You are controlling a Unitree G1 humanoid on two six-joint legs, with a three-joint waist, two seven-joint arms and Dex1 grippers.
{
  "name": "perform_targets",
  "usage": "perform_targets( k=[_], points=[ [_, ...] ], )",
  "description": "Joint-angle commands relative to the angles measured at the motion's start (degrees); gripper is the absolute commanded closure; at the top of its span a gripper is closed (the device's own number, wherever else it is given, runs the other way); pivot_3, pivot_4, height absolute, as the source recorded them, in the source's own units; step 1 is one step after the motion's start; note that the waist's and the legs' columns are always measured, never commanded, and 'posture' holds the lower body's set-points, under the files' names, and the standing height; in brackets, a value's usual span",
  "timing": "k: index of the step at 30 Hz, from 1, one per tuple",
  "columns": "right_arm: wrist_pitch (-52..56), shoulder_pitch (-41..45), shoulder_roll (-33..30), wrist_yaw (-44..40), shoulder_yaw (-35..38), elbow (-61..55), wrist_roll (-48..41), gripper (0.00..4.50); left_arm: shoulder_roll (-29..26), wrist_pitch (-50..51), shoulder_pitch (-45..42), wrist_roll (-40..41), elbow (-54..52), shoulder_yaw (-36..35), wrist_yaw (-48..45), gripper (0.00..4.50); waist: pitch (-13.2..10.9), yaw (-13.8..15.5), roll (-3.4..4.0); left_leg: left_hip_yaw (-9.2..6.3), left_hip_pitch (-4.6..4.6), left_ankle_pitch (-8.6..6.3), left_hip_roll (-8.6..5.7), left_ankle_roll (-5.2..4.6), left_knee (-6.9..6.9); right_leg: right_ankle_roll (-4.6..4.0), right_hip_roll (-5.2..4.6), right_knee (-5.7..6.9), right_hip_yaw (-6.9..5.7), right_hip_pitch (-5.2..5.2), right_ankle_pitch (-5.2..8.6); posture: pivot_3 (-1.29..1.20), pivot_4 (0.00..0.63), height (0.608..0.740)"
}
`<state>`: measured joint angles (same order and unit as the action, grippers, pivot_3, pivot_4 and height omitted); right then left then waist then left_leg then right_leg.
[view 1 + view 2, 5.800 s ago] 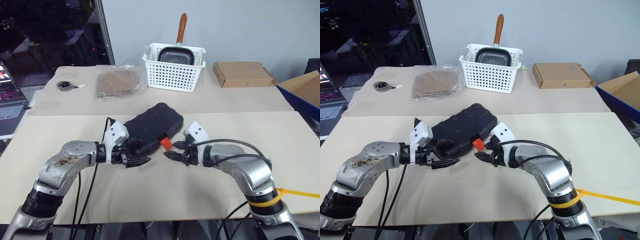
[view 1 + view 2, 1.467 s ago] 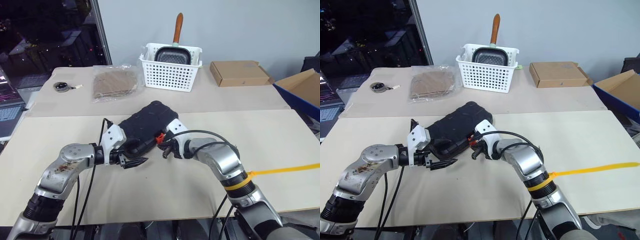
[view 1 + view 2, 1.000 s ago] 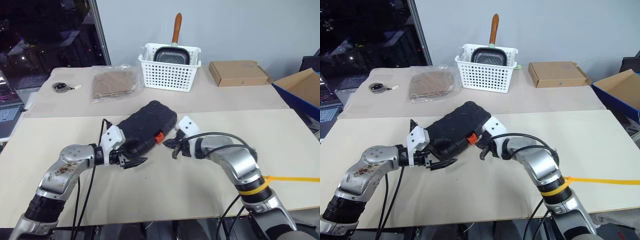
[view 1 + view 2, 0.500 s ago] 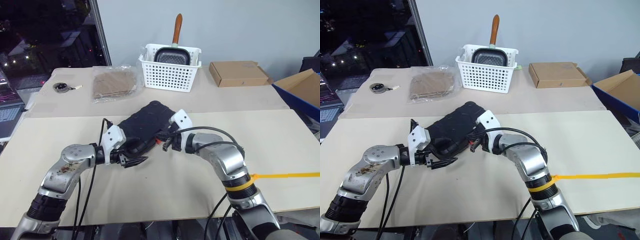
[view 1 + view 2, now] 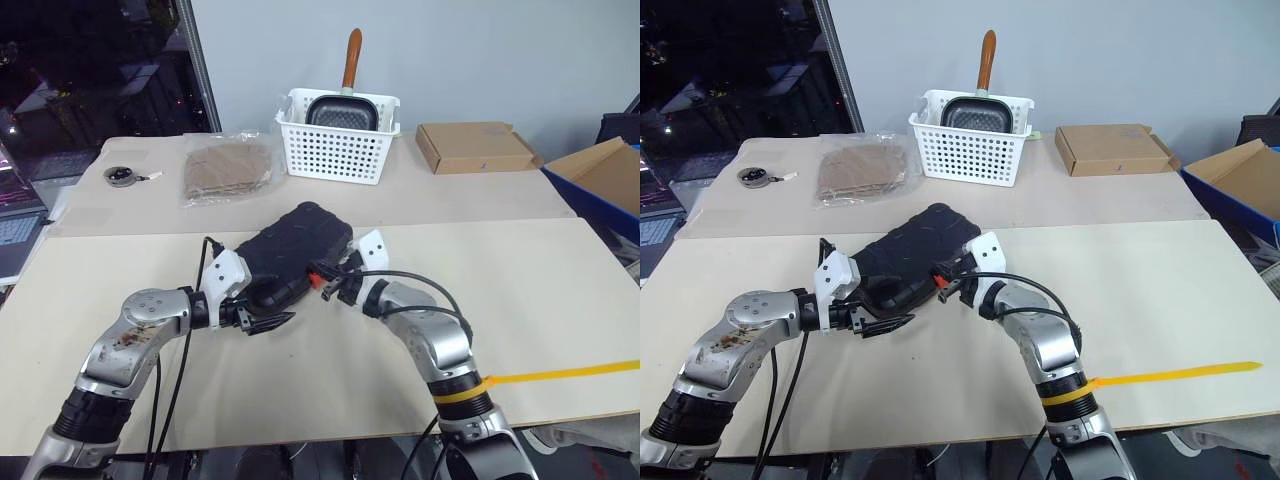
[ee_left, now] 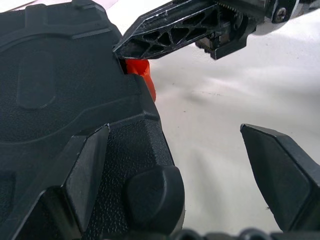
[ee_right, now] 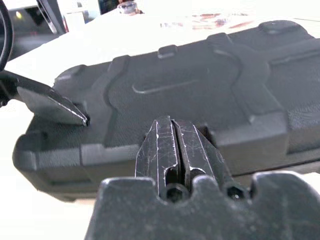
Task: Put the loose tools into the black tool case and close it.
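closed black tool case (image 5: 292, 250) – spread left fingers (image 6: 85, 175) straddle its corner, pressed-together right fingers (image 7: 172, 147) at its latch (image 5: 318, 277).

Closed black tool case (image 5: 296, 252) on table (image 5: 560, 290), both grippers at it
Left gripper (image 5: 262, 318) spread at near corner; right gripper (image 5: 328, 283) pinched together against orange latch (image 5: 317, 277)

Your black tool case (image 5: 295, 255) lies shut and flat, angled across the pale surface (image 5: 520, 290), its orange latch (image 5: 316, 276) facing you.
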<state>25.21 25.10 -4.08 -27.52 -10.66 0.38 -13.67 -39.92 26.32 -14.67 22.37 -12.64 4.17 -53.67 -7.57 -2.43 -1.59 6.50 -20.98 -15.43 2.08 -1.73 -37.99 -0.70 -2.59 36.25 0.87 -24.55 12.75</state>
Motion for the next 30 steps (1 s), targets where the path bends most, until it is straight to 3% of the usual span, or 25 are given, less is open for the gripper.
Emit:
perform_targets(
  k=[1, 24, 30],
  points=[
    [-4.66, -0.70, 0.92, -0.45, -0.59, 3.65, 1.12, 4.41, -0.34, 2.32, 1.09, -0.96, 1.63, 1.10, 0.04, 0.00, 0.00, -0.06, 0.00, 0.00, 0.04, 0.00, 0.00, 0.00, 0.00, 0.00, 0.00, -0.01, 0.00, 0.06, 0.00, 0.00, 0.150, 0.740],
    [-18.17, -2.60, 3.68, -1.57, -0.80, 15.62, 4.62, 4.41, -0.22, 2.67, 2.25, -0.80, 0.90, 0.45, 0.45, 0.00, 0.10, -0.36, -0.02, 0.14, 0.71, 0.02, 0.15, 0.08, 0.14, -0.02, 0.03, 0.01, 0.27, 0.45, 0.02, 0.00, 0.150, 0.740],
    [-17.76, -2.48, 4.23, -1.82, 1.99, 7.79, 0.91, 4.41, 0.00, 2.74, 2.22, -0.60, 0.72, 0.36, 0.63, 0.00, 0.09, -0.25, -0.01, 0.14, 0.69, 0.07, 0.29, 0.16, 0.14, 0.00, 0.02, -0.01, 0.29, 0.42, 0.02, 0.00, 0.150, 0.740]
  ],
)
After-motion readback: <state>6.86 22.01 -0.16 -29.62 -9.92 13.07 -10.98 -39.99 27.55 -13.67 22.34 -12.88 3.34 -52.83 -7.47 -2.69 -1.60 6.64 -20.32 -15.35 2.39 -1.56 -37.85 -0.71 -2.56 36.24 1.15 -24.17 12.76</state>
